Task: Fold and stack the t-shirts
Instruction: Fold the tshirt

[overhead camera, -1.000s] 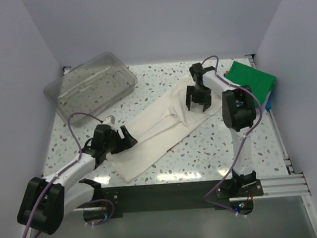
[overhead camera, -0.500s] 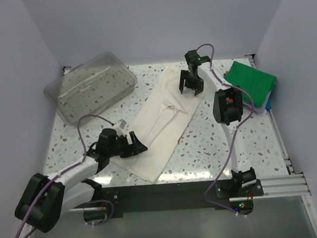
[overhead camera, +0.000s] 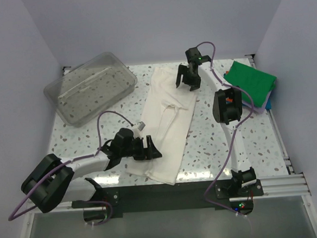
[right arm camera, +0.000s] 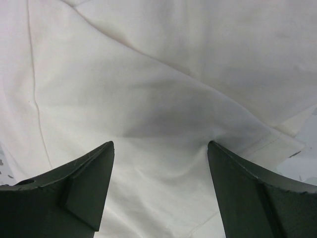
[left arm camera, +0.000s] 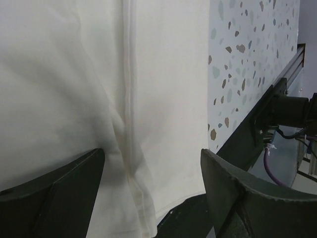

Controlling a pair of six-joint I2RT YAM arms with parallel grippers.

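Cloth dominated the middle of the terrazzo table [overhead camera: 214,142]: the cream-white t-shirt [overhead camera: 167,124] lay flat as a long folded strip, running from the near edge at centre toward the far side. From above, its upper face was plain cream with seams and soft creases. No lettering or logo could be read on it in any view.

The left gripper [overhead camera: 147,150] sat low at the left edge of the strip's near part, claw released. In the left wrist view its two dark fingers [left arm camera: 49,193] stood well apart, with a stitched seam of the cream-white t-shirt [left arm camera: 99,74] running between them and nothing pinched. The left gripper [left arm camera: 152,153] hung over the cloth beside the speckled tabletop.

The right gripper [overhead camera: 187,83] hovered at the strip's far end, near its right edge, claw likewise released. From the right wrist camera, the right gripper [right arm camera: 161,145] had its fingers [right arm camera: 84,183] spread above a folded layer and hem of the cream-white t-shirt [right arm camera: 173,74], not gripping it.

A folded green t-shirt [overhead camera: 251,82] topped a small stack at the far right, with a blue edge [overhead camera: 269,97] showing beneath it. The clear plastic tub [overhead camera: 91,88] stood at the far left, well apart from the shirts.
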